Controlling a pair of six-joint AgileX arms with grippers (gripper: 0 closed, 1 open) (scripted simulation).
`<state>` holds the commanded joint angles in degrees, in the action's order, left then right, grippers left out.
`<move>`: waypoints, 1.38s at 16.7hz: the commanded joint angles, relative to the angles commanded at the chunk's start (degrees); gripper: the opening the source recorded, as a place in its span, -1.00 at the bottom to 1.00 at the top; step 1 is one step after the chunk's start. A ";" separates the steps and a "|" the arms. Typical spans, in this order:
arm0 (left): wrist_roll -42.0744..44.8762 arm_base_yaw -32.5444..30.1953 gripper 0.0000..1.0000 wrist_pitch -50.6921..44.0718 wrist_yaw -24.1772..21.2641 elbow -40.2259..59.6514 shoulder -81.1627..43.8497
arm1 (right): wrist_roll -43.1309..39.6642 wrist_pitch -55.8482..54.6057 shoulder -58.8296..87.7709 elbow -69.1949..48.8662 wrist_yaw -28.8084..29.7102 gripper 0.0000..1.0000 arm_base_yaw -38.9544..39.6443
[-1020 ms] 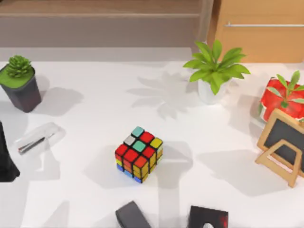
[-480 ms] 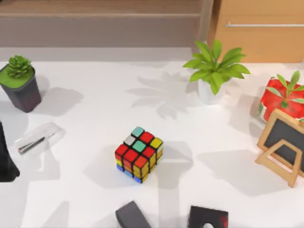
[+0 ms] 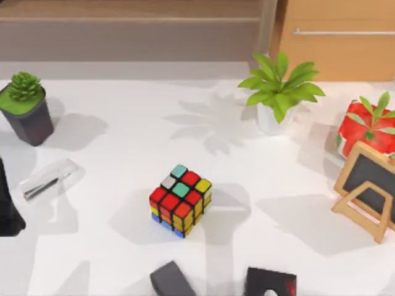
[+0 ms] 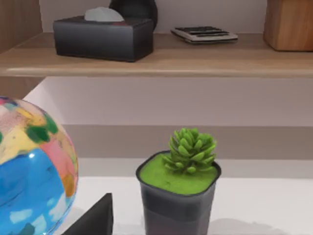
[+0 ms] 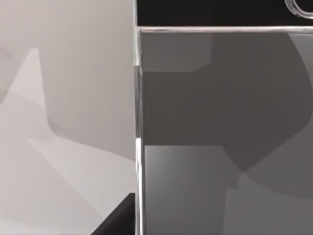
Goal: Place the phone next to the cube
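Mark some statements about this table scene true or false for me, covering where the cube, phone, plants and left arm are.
1. The cube sits near the middle of the table. True.
2. The phone touches the cube. False: it lies well apart, toward the table's left side.
3. The potted succulent stands at the table's right. False: it stands at the far left.
4. A wooden-framed chalkboard stands near the right edge. True.
5. The left arm is at the table's left edge. True.

You see a glossy grey phone (image 5: 220, 132) screen with silvery rim; cube (image 3: 180, 200) stickers smooth in black frame; matt white table (image 3: 123, 154); wood easel frame (image 3: 361, 209).
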<state>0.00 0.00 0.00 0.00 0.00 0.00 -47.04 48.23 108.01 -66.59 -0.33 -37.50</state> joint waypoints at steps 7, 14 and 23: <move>0.00 0.00 1.00 0.00 0.00 0.00 0.00 | 4.51 -0.44 -3.70 -4.58 0.21 -1.00 4.38; 0.00 0.00 1.00 0.00 0.00 0.00 0.00 | 20.18 -0.20 -7.85 -14.38 0.03 -1.00 21.10; 0.00 0.00 1.00 0.00 0.00 0.00 0.00 | 46.70 2.89 -7.86 -24.25 -1.30 -1.00 49.68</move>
<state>0.00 0.00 0.00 0.00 0.00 0.00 -0.34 51.12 100.15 -90.84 -1.63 12.18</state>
